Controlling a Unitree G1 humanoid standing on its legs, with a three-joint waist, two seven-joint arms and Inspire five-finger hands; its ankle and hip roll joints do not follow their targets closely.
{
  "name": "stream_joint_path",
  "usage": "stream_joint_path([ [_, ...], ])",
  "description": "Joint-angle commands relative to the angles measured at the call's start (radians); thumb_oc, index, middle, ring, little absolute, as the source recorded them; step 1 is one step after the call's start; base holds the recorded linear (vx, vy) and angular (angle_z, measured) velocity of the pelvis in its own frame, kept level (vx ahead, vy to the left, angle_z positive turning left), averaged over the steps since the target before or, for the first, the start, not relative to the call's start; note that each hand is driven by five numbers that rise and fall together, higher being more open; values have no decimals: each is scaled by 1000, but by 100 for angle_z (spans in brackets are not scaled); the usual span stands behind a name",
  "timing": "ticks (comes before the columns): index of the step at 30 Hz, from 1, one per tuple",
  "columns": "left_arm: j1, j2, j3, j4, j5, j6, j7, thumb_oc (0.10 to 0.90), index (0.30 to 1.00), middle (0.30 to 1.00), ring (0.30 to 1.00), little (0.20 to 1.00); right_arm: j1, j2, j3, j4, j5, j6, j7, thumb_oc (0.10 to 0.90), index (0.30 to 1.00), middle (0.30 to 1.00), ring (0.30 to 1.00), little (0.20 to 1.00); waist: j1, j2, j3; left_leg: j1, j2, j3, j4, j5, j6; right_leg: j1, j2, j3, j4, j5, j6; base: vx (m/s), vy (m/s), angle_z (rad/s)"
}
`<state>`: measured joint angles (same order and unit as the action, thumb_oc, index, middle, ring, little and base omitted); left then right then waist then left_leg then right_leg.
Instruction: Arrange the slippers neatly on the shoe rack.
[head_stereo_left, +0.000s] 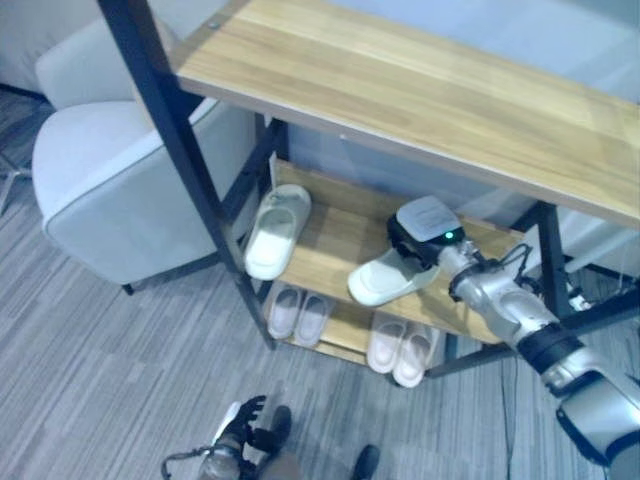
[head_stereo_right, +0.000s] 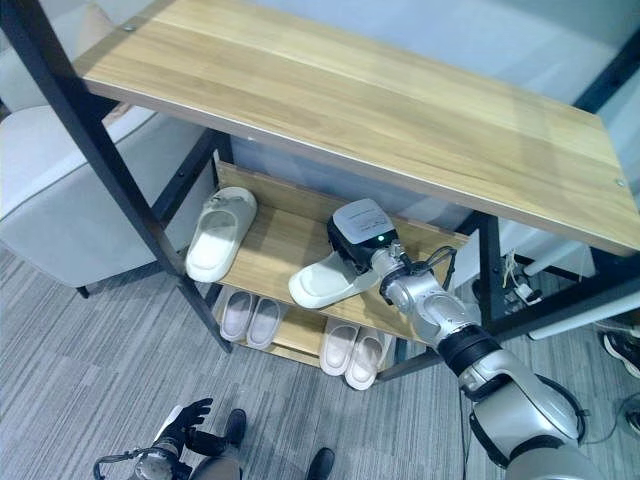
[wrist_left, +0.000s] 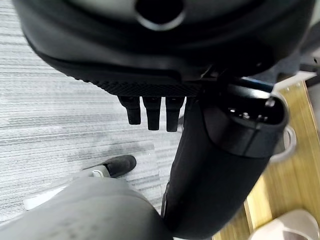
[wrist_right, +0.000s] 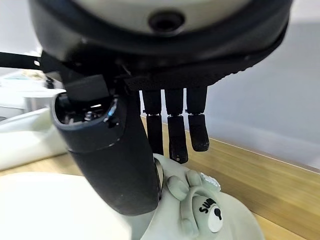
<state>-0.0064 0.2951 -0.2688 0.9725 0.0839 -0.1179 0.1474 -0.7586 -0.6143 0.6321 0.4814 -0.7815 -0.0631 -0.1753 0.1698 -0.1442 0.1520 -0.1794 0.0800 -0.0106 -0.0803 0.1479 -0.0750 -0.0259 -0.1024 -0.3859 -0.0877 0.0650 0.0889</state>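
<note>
Two pale slippers lie on the rack's middle shelf (head_stereo_left: 335, 235). One slipper (head_stereo_left: 275, 232) rests at the shelf's left end beside the black post. The other slipper (head_stereo_left: 388, 280) lies slantwise further right, its heel poking past the front edge. My right hand (head_stereo_left: 410, 248) is over this slipper's toe end. In the right wrist view its fingers (wrist_right: 177, 135) hang straight above the strap (wrist_right: 200, 210), with the thumb (wrist_right: 120, 160) down beside it. My left hand (head_stereo_left: 238, 428) hangs low near the floor, fingers (wrist_left: 152, 112) relaxed and holding nothing.
The wide top board (head_stereo_left: 420, 80) overhangs the middle shelf. Two pairs of light slippers (head_stereo_left: 298, 312) (head_stereo_left: 402, 350) sit on the lowest shelf. A black frame post (head_stereo_left: 190, 160) stands at the left front corner. A pale armchair (head_stereo_left: 110, 170) is left of the rack, on grey carpet.
</note>
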Motion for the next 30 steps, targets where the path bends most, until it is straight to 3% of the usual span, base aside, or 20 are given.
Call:
stream_joint_path([
  [1, 4, -25, -63, 36, 1, -41, 14, 800, 900, 900, 900, 900, -165, -34, -24, -25, 28, -3, -107, 400, 300, 300, 300, 300, 32, -6, -25, 95, -20, 17, -7, -151, -10, 21, -41, 7, 11, -52, 69, 1, -14, 14],
  [6, 1, -21, -67, 38, 7, -47, 20, 800, 900, 900, 900, 900, -181, -53, -4, -21, 14, -14, -138, 400, 300, 300, 300, 300, 49, -6, -18, 86, -24, 3, -7, -146, -13, 21, -42, -11, 11, -51, 70, 5, -7, 11],
  [7, -2, -21, -71, 42, 9, -51, 25, 800, 900, 900, 900, 900, -187, -64, -3, -24, 12, -15, -159, 549, 524, 524, 524, 524, 56, -5, -15, 78, -25, -5, -7, -143, -14, 21, -45, -21, 12, -52, 70, 1, 5, 12],
  [11, -4, -25, -73, 47, 11, -52, 27, 800, 900, 900, 900, 900, -186, -66, -9, -32, 16, -18, -173, 544, 516, 516, 516, 516, 59, -3, -13, 75, -26, -8, -7, -141, -14, 20, -47, -28, 13, -51, 71, 7, 5, 18],
  [14, -10, -29, -75, 52, 12, -52, 30, 800, 900, 900, 900, 900, -181, -70, -15, -65, 19, -27, -182, 800, 900, 900, 900, 900, 59, -2, -13, 74, -27, -10, -7, -142, -13, 20, -48, -30, 13, -50, 72, 7, 2, 3],
  [23, -8, -45, -78, 46, 14, -50, 39, 800, 900, 900, 900, 900, -114, -61, -66, -164, 53, -45, -182, 800, 900, 900, 900, 900, 43, 1, -20, 89, -27, 1, -7, -151, -8, 23, -50, -23, 15, -49, 72, 0, 0, 0],
  [30, 0, -58, -53, 50, 15, -39, 46, 800, 900, 900, 900, 900, 40, -35, -218, -295, 195, -64, -190, 800, 900, 900, 900, 900, 14, 13, -30, 103, -28, 12, -7, -158, -5, 27, -51, -12, 15, -49, 71, 0, 0, 0],
])
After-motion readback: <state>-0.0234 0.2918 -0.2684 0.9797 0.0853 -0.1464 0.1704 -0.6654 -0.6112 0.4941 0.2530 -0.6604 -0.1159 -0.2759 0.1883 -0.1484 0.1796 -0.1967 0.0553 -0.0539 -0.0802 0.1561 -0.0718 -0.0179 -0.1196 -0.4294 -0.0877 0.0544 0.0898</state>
